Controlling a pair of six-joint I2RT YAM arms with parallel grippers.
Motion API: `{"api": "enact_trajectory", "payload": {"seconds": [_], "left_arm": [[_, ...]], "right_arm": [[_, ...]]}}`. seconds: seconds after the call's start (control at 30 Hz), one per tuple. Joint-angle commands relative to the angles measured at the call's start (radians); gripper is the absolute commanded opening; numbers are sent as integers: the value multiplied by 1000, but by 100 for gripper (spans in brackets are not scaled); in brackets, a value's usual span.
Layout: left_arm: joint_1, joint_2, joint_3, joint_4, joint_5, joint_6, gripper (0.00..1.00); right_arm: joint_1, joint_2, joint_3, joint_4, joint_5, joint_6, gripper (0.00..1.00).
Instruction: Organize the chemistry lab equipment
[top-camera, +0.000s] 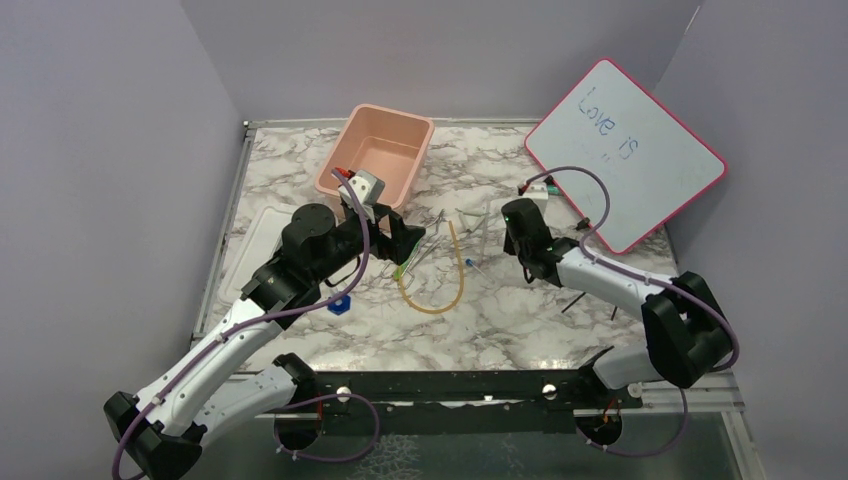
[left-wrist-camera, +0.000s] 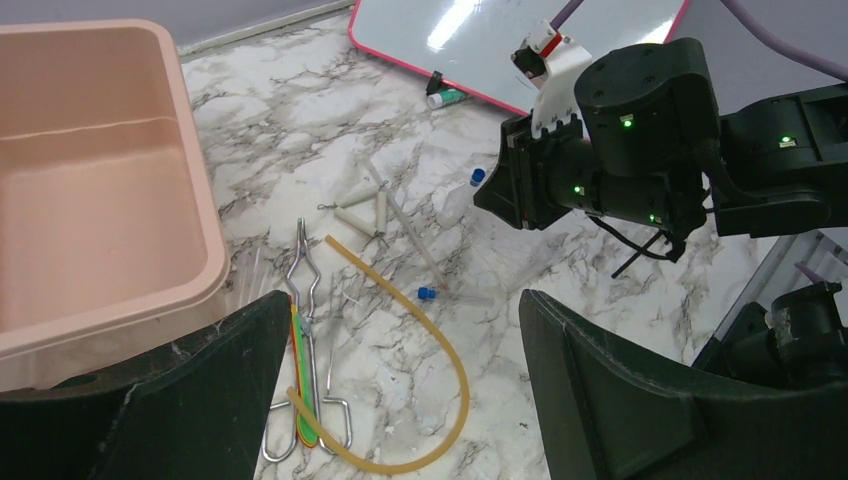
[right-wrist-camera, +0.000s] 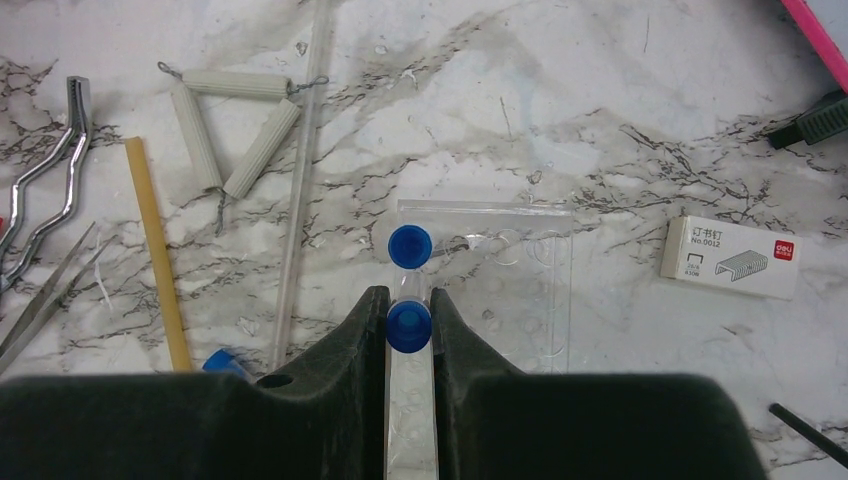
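- Two end effectors work over the marbled surface (top-camera: 520, 320); take the amber rubber tube (top-camera: 461, 275) as your reference point.
- That tube lies flat in a U. In the top view its long axis runs near to far, the bend toward the arm bases and the open ends toward the far edge.
- Your left end effector (left-wrist-camera: 403, 320) hangs above the tube's shorter leg, fingers wide apart, nothing between them.
- Your right end effector (right-wrist-camera: 407, 300), on the tube's right, is clamped on a clear blue-capped vial (right-wrist-camera: 408, 327). The vial's long axis runs along the fingers, bottom end pointing out toward a clear plastic rack (right-wrist-camera: 520, 290).
- You can see a second blue-capped vial (right-wrist-camera: 408, 244) at the rack's edge, just beyond the held one.
- Metal tongs (left-wrist-camera: 305, 285) lie just beside the tube's shorter leg and roughly parallel to it, loop handles toward the bend.
- Between the tongs' arms lies the green-handled tool (left-wrist-camera: 303, 400), on the same axis.
- Three white rods wired into a triangle (right-wrist-camera: 235, 125) lie beyond the tube's open ends.
- One small blue piece (top-camera: 340, 303) sits left of the tube, well apart.
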Motion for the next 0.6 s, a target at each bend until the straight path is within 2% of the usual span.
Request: {"api": "enact_trajectory", "payload": {"seconds": [0.0, 0.27, 0.4, 0.57], "left_arm": [[-4, 1, -7, 23, -19, -4, 87], [-4, 1, -6, 15, -40, -8, 87], [-3, 4, -2, 9, -40, -9, 87], [-4, 4, 3, -2, -55, -7, 87]], "right_arm": [[-7, 44, 42, -31, -7, 18, 17], [-13, 92, 86, -71, -13, 28, 20], [-15, 108, 103, -97, -38, 35, 28], [-16, 120, 143, -189, -36, 76, 42]]}}
